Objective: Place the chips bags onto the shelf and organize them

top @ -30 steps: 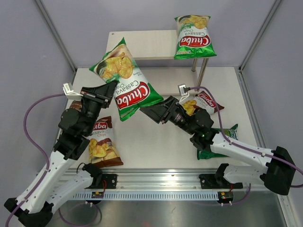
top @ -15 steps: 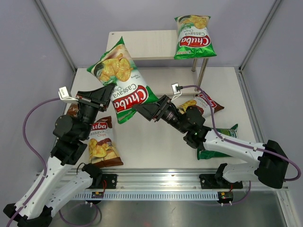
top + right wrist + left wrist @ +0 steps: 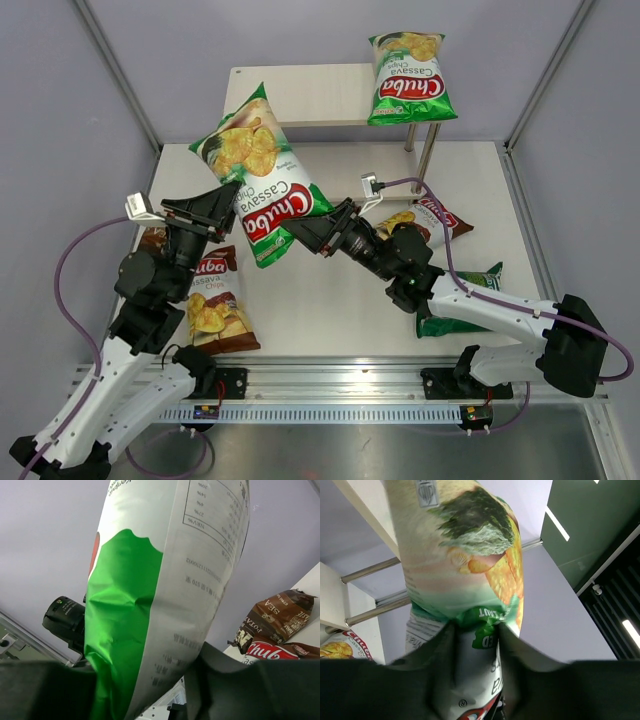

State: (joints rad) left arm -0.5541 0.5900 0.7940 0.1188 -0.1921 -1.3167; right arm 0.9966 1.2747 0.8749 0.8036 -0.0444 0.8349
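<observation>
- Held green Chuba bag (image 3: pixel 262 175) — being carried in the air in front of the shelf (image 3: pixel 300 95), tilted with its top leaning toward the left part of the top board; not yet touching any board.
- Left gripper (image 3: pixel 232 200) — clamping the bag's left edge; in the left wrist view the fingers are pinching the film from both sides.
- Right gripper (image 3: pixel 293 232) — gripping the bag's lower right end, with the film pinched between the fingers in the right wrist view. Judged reason for the double hold: the bag is being handed over from the left gripper to the right gripper.
- Second green Chuba bag (image 3: pixel 406 80) — lying on the right end of the top board, leaving the left and middle free, which is likely why the held bag is heading left.
- Brown-and-white Chuba bag (image 3: pixel 213 305) — waiting on the table (image 3: pixel 330 300) beside the left arm; another (image 3: pixel 432 215) is lying behind the right arm.
- Dark green bag (image 3: pixel 478 283) and Kettle bag (image 3: pixel 274 617) — both waiting on the table.
- Change over the last second — the held bag is standing steeper and sitting further left; the right arm is stretching leftward; bags on the table and shelf are staying put.
</observation>
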